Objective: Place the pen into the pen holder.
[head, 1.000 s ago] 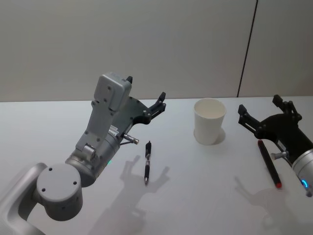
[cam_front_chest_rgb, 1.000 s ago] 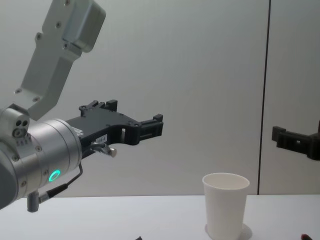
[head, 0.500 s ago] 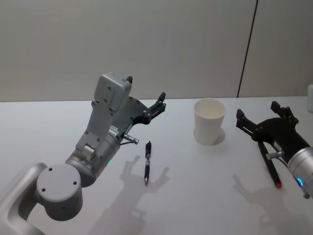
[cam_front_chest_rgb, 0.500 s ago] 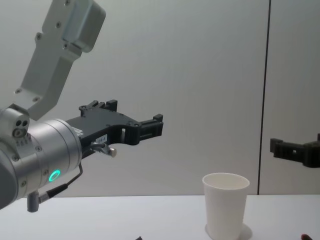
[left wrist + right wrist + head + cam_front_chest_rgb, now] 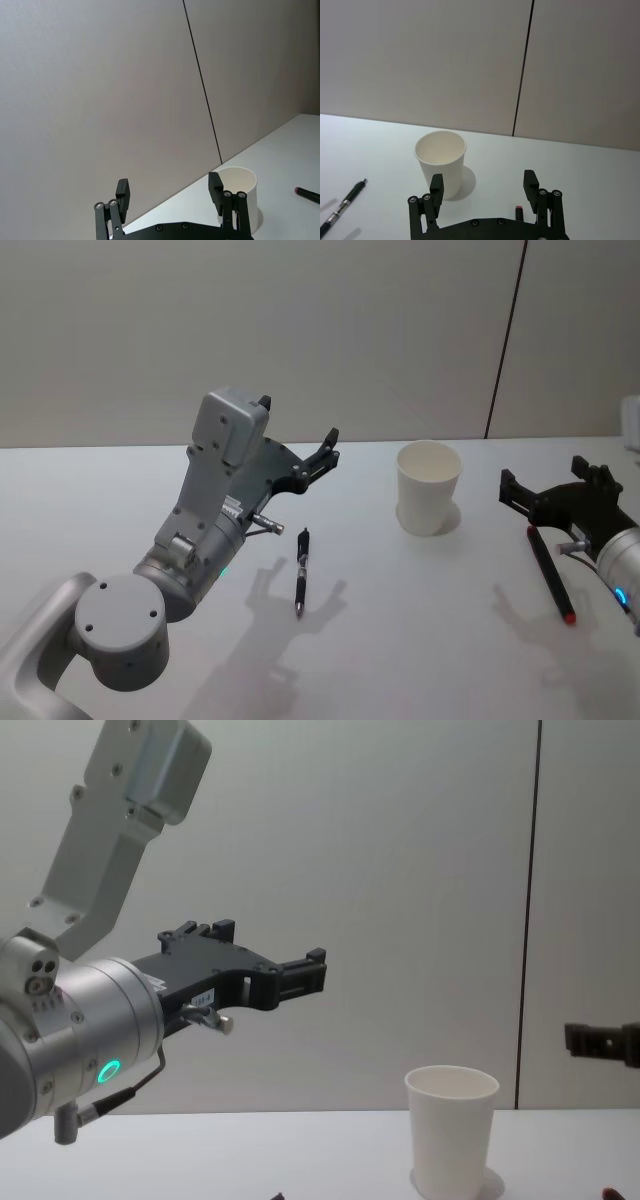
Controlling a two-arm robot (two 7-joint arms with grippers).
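Note:
The pen (image 5: 550, 575), a slim black stick with red tips, lies on the white table at the right. The pen holder (image 5: 429, 488), a plain white paper cup, stands upright to its left. My right gripper (image 5: 550, 478) hovers open well above the table and right of the cup. In the right wrist view the right gripper (image 5: 483, 181) is empty, the cup (image 5: 441, 162) is ahead and the pen's red tip (image 5: 518, 209) is below the fingers. My left gripper (image 5: 298, 420) is raised, open and empty, left of the cup.
A second black pen (image 5: 301, 570) with silver parts lies on the table (image 5: 100, 500) between my left arm and the cup. A grey wall with a dark vertical seam stands behind the table.
My right gripper has shifted to the right, away from the cup, and sunk lower in the chest view. The left arm, both pens and the cup have not moved.

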